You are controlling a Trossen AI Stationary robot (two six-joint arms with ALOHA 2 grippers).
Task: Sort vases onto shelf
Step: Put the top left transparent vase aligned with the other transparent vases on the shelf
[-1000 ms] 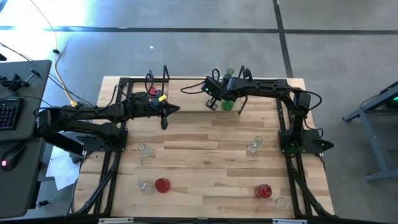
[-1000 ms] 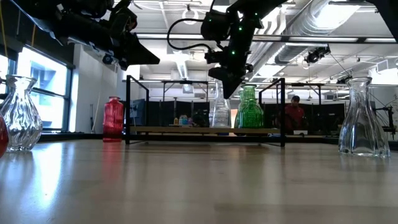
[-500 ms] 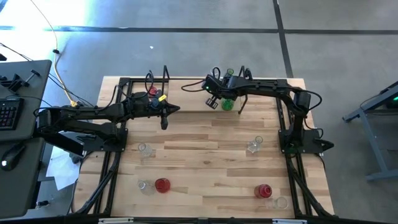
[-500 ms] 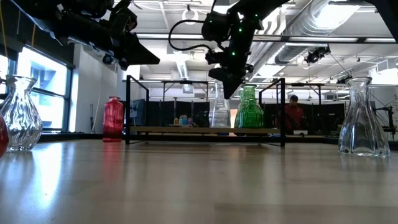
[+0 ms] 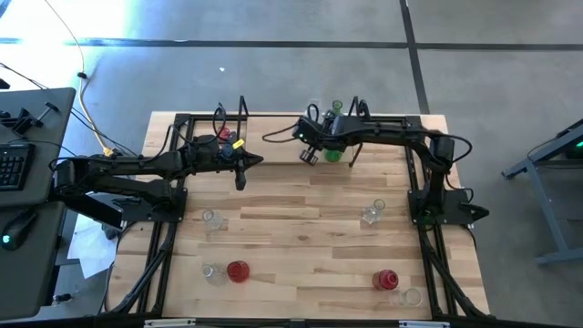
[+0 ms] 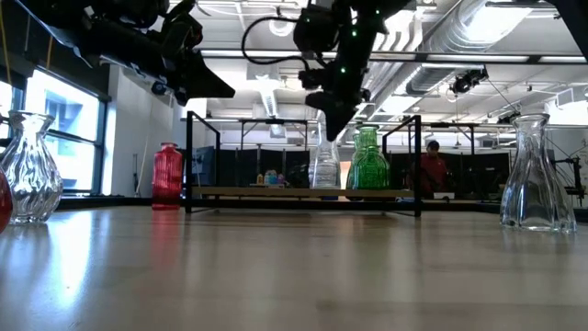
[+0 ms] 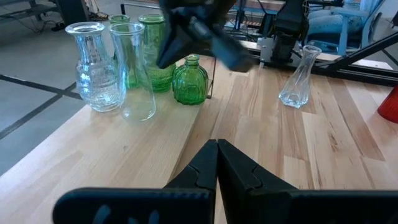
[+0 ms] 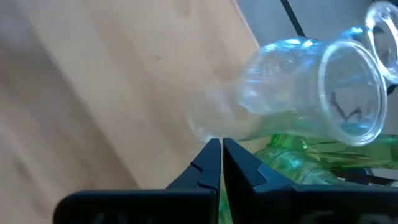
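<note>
The shelf (image 5: 273, 151) lies along the table's far edge, a light board with black wire frames at its ends (image 6: 276, 192). A red vase (image 6: 166, 175) stands at its left end. Clear vases (image 7: 93, 65) (image 7: 134, 71) and green vases (image 7: 155, 50) (image 7: 189, 81) stand at its right end. My right gripper (image 5: 310, 157) hangs shut over the board, just left of the green vases (image 6: 333, 133), fingertips before a clear vase (image 8: 292, 93). My left gripper (image 5: 259, 162) is shut above the left end of the shelf (image 7: 216, 146). Other vases stand on the table.
On the tabletop stand clear vases (image 5: 211, 219) (image 5: 369, 214) (image 5: 211, 271) (image 5: 410, 296) and red vases (image 5: 238, 271) (image 5: 385, 279). The arm bases flank the table's left and right sides. A person in red (image 6: 432, 165) is in the room beyond.
My right gripper has shifted a little toward the table's left and risen slightly above the shelf, staying shut. The vases stand as before.
</note>
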